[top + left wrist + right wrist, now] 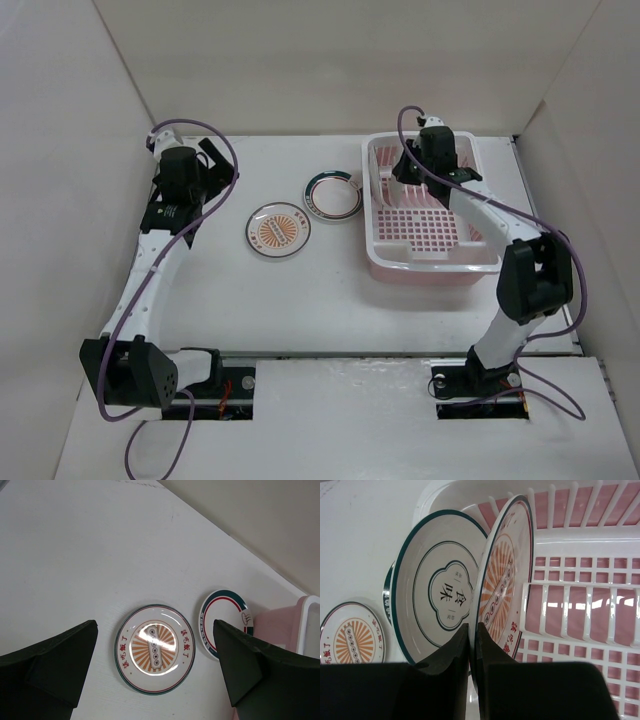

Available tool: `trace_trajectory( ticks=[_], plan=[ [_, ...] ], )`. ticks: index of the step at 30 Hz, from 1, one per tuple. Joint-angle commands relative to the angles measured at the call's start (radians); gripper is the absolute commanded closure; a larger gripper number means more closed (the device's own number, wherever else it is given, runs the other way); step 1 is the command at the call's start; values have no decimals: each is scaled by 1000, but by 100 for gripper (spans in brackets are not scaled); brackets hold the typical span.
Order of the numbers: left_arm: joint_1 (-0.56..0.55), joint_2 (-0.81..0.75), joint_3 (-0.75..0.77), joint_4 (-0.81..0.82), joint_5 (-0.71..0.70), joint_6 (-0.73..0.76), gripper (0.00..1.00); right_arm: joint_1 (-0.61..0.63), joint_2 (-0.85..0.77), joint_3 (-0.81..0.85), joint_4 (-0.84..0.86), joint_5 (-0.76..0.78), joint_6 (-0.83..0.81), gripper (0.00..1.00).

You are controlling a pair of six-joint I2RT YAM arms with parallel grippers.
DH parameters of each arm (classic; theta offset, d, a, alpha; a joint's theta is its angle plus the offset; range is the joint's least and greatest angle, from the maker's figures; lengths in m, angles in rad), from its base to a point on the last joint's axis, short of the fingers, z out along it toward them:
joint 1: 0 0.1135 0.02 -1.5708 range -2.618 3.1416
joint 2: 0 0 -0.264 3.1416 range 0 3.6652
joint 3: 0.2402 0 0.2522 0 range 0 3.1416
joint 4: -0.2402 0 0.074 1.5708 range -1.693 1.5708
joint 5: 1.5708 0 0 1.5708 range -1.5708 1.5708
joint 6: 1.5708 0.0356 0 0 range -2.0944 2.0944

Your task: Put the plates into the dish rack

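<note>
Lower the upright sunburst plate (502, 580), pinched at its rim by the closed right gripper (472, 630), straight between the prongs (540, 607) of the dish rack (570, 540) beside the standing ringed plate (440, 590), releasing once seated, with the open left gripper (155, 630) hovering off to the left of the second sunburst plate (155, 652) on the counter (75, 555).

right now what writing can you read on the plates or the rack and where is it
"食味": centre of the ringed plate.
Small characters beside it: too small to read.
Red rim characters, seemingly "該吃飯了": flat sunburst plate; upright sunburst plate's are blurred.
Green-rimmed plate: small red mark, unreadable.
Rack: none.
</note>
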Motion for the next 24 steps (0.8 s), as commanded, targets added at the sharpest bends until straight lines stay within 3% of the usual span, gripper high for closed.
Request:
trace_trajectory(
  ticks=[1,2,3,6,10,12,16,19,23,24],
  plan=[
    [6,-2,19,46,8,5,0,11,10,51,0,48,-5,100],
    [6,7,19,46,8,5,0,20,10,51,0,48,-5,98],
    [6,7,19,46,8,5,0,20,19,51,0,48,-14,86],
    [6,16,19,46,18,5,0,20,19,51,0,48,-14,71],
    [6,16,19,46,18,5,0,20,19,60,-10,48,-23,54],
    [6,25,19,46,18,5,0,20,19,60,-10,37,-23,52],
    [15,36,19,46,27,5,0,20,-2,91,-19,37,-23,33],
    [25,62,10,46,57,5,0,20,-41,103,-30,37,-23,27],
    [76,137,10,20,131,-4,0,20,-98,135,-52,60,-23,0],
    [87,160,23,9,151,-13,0,20,-122,135,-66,60,-23,0]
  ],
)
